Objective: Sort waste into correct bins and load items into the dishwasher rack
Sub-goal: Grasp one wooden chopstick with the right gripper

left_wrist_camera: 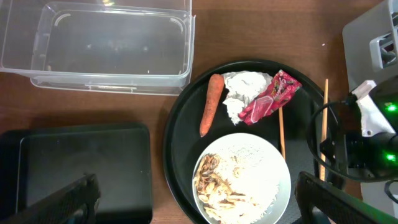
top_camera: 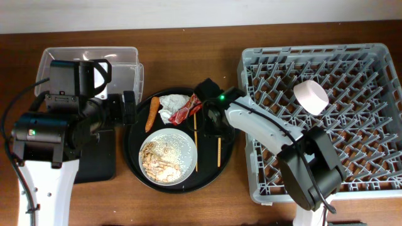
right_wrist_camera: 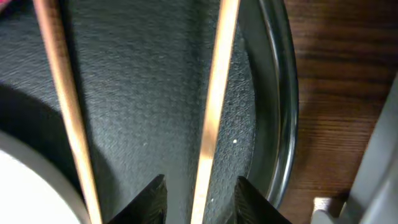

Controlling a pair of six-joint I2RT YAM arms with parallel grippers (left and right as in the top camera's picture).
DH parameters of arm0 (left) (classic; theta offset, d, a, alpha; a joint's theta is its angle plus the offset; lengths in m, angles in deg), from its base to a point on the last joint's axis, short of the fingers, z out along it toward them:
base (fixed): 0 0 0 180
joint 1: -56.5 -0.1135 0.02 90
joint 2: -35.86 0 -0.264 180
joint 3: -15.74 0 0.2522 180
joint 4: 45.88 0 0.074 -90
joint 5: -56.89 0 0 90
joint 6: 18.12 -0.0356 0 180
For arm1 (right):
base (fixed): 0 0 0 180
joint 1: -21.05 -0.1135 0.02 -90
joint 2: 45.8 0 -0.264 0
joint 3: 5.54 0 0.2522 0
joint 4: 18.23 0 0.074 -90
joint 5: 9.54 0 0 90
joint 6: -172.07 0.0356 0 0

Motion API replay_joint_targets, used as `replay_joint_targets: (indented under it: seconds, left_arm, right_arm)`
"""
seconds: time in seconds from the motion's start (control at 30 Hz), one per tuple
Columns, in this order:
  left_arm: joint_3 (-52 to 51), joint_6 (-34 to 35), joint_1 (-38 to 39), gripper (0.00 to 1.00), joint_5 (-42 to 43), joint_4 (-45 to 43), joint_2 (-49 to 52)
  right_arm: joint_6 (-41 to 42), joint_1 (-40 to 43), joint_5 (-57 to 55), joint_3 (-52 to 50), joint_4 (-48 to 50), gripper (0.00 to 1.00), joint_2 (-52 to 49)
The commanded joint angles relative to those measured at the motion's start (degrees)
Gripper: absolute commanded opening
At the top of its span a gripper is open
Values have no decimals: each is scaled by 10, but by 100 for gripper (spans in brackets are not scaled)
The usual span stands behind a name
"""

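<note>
My right gripper (top_camera: pixel 214 123) (right_wrist_camera: pixel 202 200) is open, low over the round black tray, with its jaws astride one wooden chopstick (right_wrist_camera: pixel 214 106) (top_camera: pixel 218 152). The second chopstick (right_wrist_camera: pixel 65 112) (top_camera: pixel 195 145) lies to its left. A pale dish (top_camera: pixel 168 158) (left_wrist_camera: pixel 242 180) holds rice and food scraps; I cannot tell if it is the bowl or the plate. The carrot (top_camera: pixel 151 114) (left_wrist_camera: pixel 211 102), white napkin (top_camera: pixel 173 105) (left_wrist_camera: pixel 244 87) and red wrapper (top_camera: pixel 186 111) (left_wrist_camera: pixel 270 99) lie behind it. My left gripper (top_camera: pixel 129 107) (left_wrist_camera: pixel 199 208) is open and empty, high above the tray's left side. A small pale cup (top_camera: pixel 312 96) lies in the dishwasher rack (top_camera: pixel 377 132).
The round black tray (top_camera: pixel 133 157) (left_wrist_camera: pixel 177 124) carries the waste and the dish. The clear tub (top_camera: pixel 122 63) (left_wrist_camera: pixel 112 43) stands at the back left, and the flat black tray (top_camera: pixel 100 160) (left_wrist_camera: pixel 81 162) lies in front of it. The rack's wall shows beside the tray rim in the right wrist view (right_wrist_camera: pixel 379 155).
</note>
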Motion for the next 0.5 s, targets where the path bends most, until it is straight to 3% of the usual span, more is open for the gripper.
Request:
replay_joint_targets:
  seconds: [0.0, 0.1, 0.2, 0.33, 0.4, 0.47]
  left_arm:
    - [6, 7, 2, 99, -8, -1, 0]
    - [6, 7, 2, 99, -8, -1, 0]
    - [6, 7, 2, 99, -8, -1, 0]
    - [6, 7, 2, 99, -8, -1, 0]
    - [6, 7, 2, 99, -8, -1, 0]
    - [6, 7, 2, 99, -8, -1, 0]
  right_arm:
    - [14, 2, 10, -12, 13, 35, -21]
    - [22, 3, 9, -13, 20, 33, -35]
    - [33, 2, 12, -13, 33, 24, -43]
    - [35, 3, 16, -13, 35, 24, -46]
    - [34, 2, 19, -12, 35, 6, -45]
    - [17, 2, 20, -6, 29, 4, -37]
